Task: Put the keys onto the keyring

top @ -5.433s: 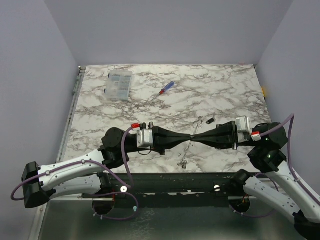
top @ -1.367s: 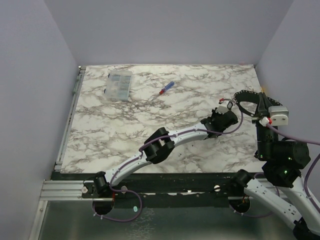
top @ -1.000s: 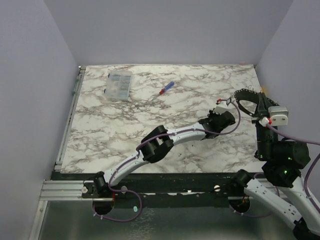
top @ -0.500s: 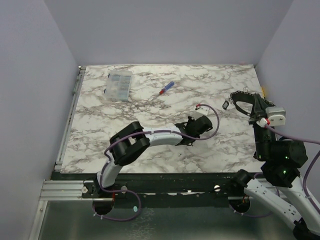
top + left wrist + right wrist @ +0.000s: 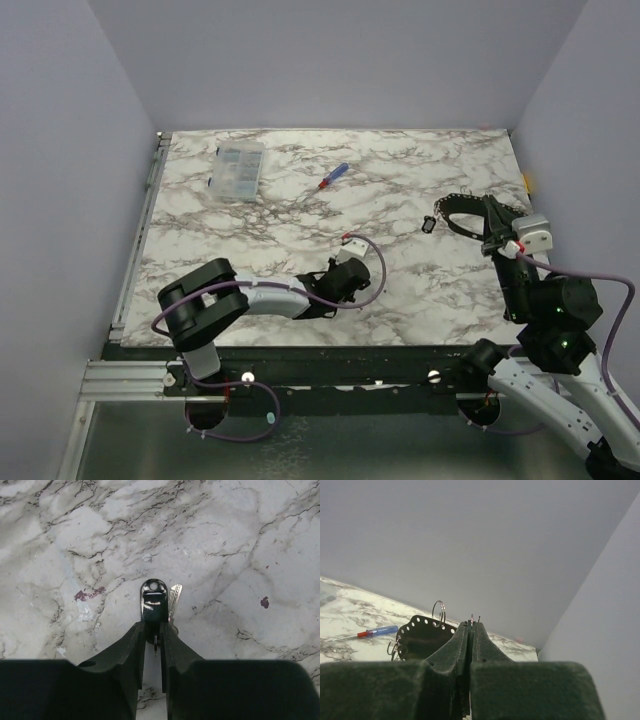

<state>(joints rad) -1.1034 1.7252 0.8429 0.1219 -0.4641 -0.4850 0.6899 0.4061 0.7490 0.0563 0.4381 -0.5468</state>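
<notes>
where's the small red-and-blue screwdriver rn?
Top view: the small red-and-blue screwdriver lies on the far middle of the marble table, right of the clear plastic compartment box.

White-shelled arms, black joints; looping purple cables; red-and-white connectors; black wedge-shaped tool fingers

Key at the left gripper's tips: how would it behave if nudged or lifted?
The key seems to lie flat on smooth marble, so a nudge would probably slide it, not roll it. It looks tiny and thin beside the left gripper, so likely light and stiff, yet awkward to pinch.
</notes>
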